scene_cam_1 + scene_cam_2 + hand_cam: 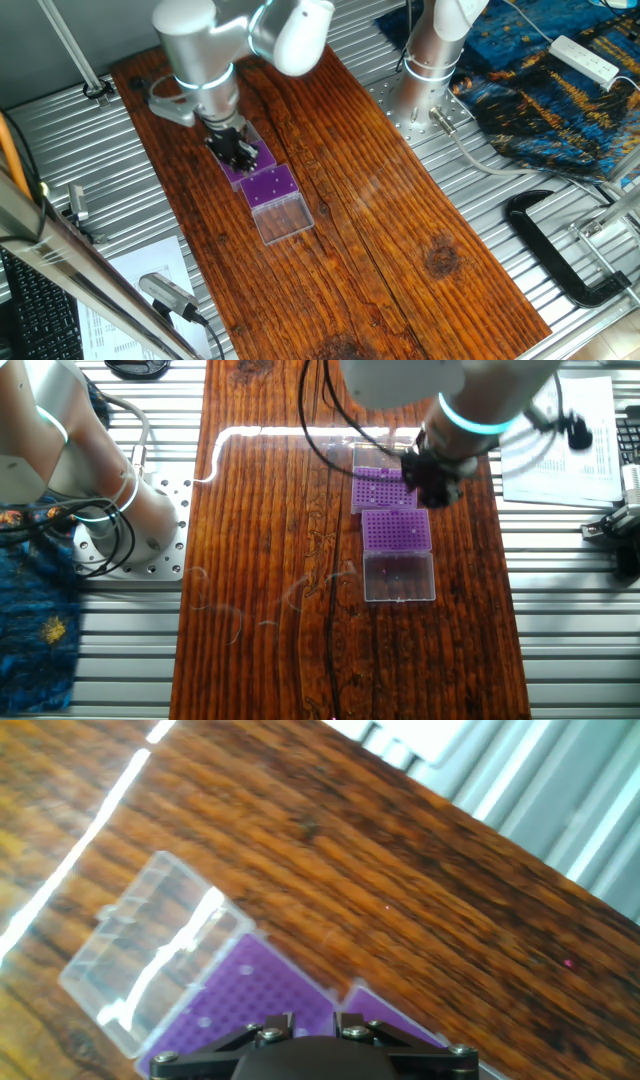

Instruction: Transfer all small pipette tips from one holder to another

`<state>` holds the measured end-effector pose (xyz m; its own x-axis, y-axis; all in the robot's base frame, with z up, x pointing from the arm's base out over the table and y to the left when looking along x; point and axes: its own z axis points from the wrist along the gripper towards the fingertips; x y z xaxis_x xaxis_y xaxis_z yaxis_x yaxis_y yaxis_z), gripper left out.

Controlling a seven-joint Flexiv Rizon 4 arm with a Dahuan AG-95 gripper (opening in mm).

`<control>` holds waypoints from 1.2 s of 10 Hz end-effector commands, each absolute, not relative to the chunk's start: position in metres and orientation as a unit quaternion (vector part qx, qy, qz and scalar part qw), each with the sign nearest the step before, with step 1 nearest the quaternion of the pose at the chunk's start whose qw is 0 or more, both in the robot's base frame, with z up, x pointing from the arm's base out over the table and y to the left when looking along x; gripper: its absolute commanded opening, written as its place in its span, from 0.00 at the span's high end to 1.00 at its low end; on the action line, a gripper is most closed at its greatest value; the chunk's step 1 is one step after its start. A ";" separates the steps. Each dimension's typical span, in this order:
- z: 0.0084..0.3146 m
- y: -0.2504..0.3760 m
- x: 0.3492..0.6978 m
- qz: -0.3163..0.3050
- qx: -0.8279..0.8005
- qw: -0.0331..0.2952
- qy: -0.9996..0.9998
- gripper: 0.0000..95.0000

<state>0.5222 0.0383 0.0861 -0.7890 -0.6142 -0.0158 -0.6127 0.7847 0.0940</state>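
Note:
Two purple holders sit side by side on the wooden table. The far holder (243, 168) (380, 490) (250, 985) lies under my gripper (236, 152) (430, 485) (312, 1020). The near holder (271, 186) (397, 530) (395, 1018) has its clear lid (284, 220) (400, 576) folded out. A few small pipette tips (385, 488) show as pale dots in the far holder. The jaws stand close together with a narrow gap, low over the far holder's edge. I cannot tell whether a tip is between them.
The far holder's clear lid (150, 960) (372, 456) lies open beyond it. The arm's base (430, 70) stands on the metal table at the back right, beside a blue cloth (560, 90). A black clamp (560, 250) lies at the right, papers (150, 290) at the front left.

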 end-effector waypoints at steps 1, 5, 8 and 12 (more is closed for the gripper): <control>0.077 0.051 0.508 -0.045 0.325 0.009 -0.945 0.80; 0.068 0.060 0.484 -0.018 0.310 0.014 -0.950 0.80; 0.066 0.060 0.477 -0.016 0.296 0.015 -0.955 0.80; 0.065 0.059 0.472 -0.015 0.289 0.012 -0.957 0.80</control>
